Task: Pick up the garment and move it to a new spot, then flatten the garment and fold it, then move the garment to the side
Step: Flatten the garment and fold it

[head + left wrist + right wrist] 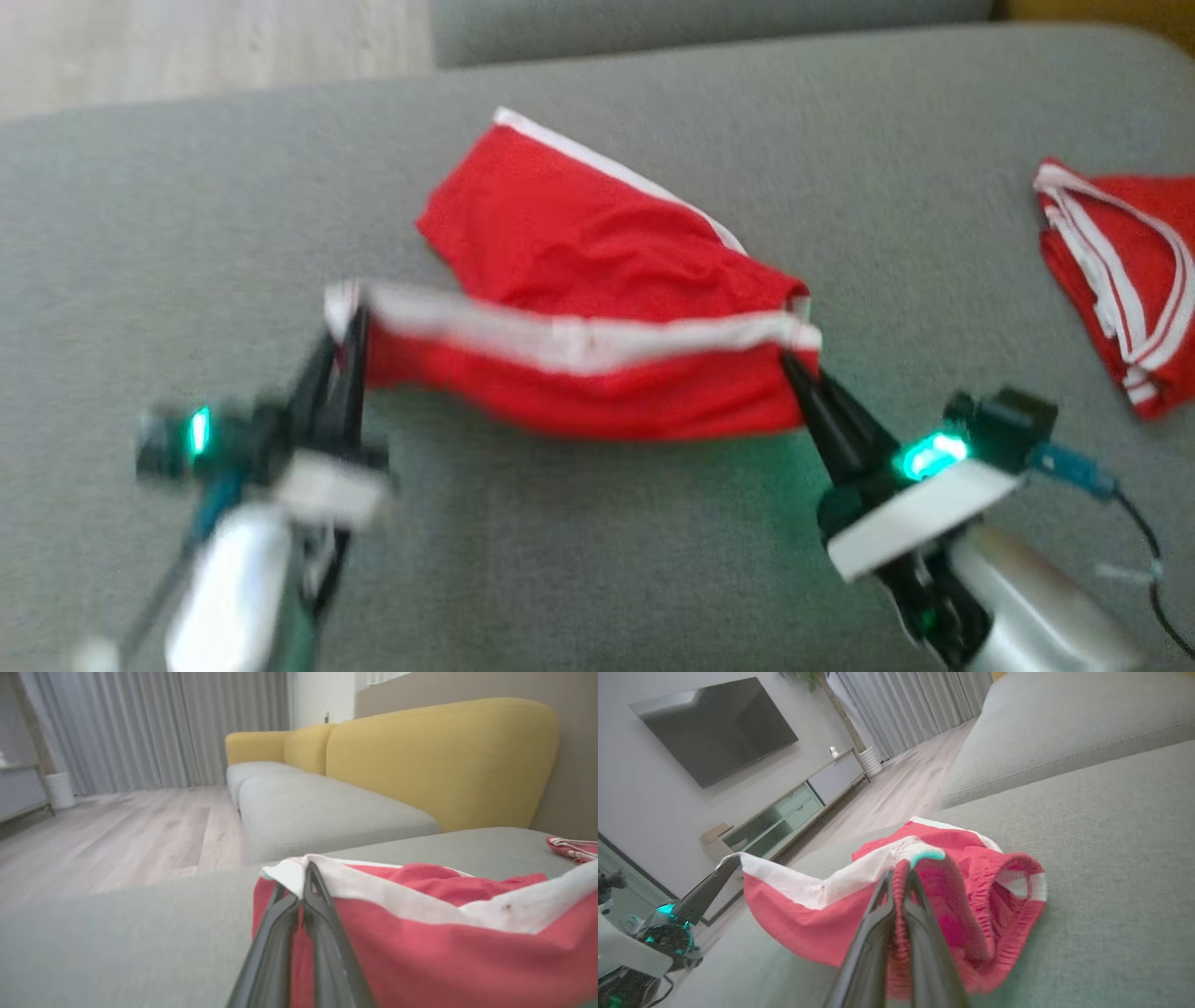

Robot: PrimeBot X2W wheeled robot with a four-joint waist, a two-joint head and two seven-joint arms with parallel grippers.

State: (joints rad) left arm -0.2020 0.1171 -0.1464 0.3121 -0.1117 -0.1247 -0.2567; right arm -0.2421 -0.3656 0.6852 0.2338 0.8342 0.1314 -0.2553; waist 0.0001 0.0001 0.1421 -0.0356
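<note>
We hold the red garment (pixel 597 252) stretched by its white band (pixel 579 341), left gripper (pixel 350 322) and right gripper (pixel 794 359) each clamped on an end, seemingly lifted over the middle of the grey cushion (pixel 187 233).

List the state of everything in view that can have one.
Left claw: shut on one end of the garment's white side stripe.
Right claw: shut on the other end.
Garment: striped side lifted, stretched between the claws, rest on the cushion.
Second garment: lying apart on the cushion, untouched.
TV: screen dark.
Curtains: drawn.
</note>
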